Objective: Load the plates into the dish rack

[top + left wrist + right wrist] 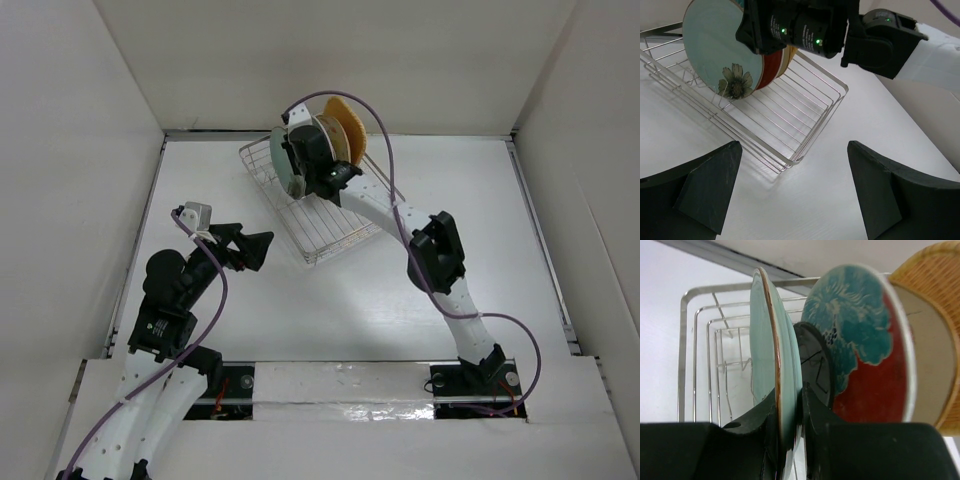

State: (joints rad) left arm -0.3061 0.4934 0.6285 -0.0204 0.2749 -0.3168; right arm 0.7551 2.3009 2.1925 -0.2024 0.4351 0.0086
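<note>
A white table (480, 250) boxed in by white walls (80, 150) holds a silver wire dish rack (320, 225). The rack lies at a slant, its long axis running from the far left toward the near right. Its near end holds nothing; all the plates stand on edge at its far end, packed face to face across the rack.

The right gripper (790, 415) reaches over the rack from the right and is clamped on the rim of the pale teal plate (772, 365), one finger on each face. This plate is upright and at the front of the row. Its broad face, printed with a flower, is turned toward the near left, and the right wrist camera sees it edge-on.

Close behind it stands a small black plate (815, 365), then a red plate (865, 350) with teal flowers, a beige plate (927, 365) and a wooden plate (935, 285) at the back. From the left wrist view, the right arm's dark wrist covers the plates' upper rims.

The left gripper (250, 250) hovers over bare table near the rack's left side, fingers spread wide and holding nothing. A purple cable (380, 130) arches over the plates.
</note>
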